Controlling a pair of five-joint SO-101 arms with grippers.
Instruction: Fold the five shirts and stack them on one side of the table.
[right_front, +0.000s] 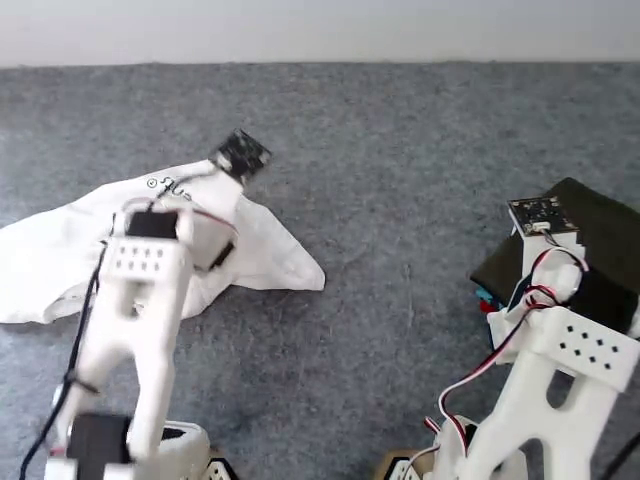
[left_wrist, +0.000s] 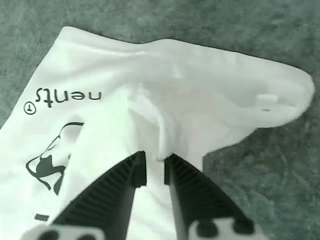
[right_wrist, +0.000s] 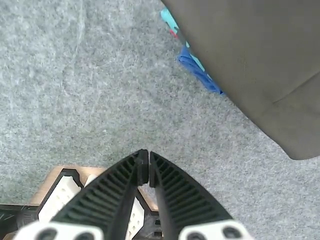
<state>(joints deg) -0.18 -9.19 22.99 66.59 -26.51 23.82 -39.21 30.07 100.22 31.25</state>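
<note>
The white shirt (right_front: 60, 250) is spread, crumpled, on the left part of the grey table (right_front: 400, 150), with one pointed corner drawn out toward the middle; the left arm is set over it. In the left wrist view the left gripper (left_wrist: 155, 161) is seen nearly closed, with only a narrow gap between its black jaws; a raised fold of the white shirt (left_wrist: 200, 100) is pinched in that gap, and the cloth is gathered into a ridge running away from the fingertips (left_wrist: 137, 165). A black graphic (left_wrist: 50, 165) and some lettering are printed on the part of the shirt beside the gripper; a sleeve is laid out on the grey surface to the other side.

The dark shirt (right_front: 600, 230) is lain flat at the right edge of the table, partly covered by the right arm; a strip of blue cloth (right_front: 483, 297) is shown under its near edge. In the right wrist view the right gripper (right_wrist: 145, 156) is held above bare table with its jaws pressed together and nothing between them; the dark shirt (right_wrist: 260, 60) and the blue cloth (right_wrist: 197, 70) are seen near it but apart from it.
</note>
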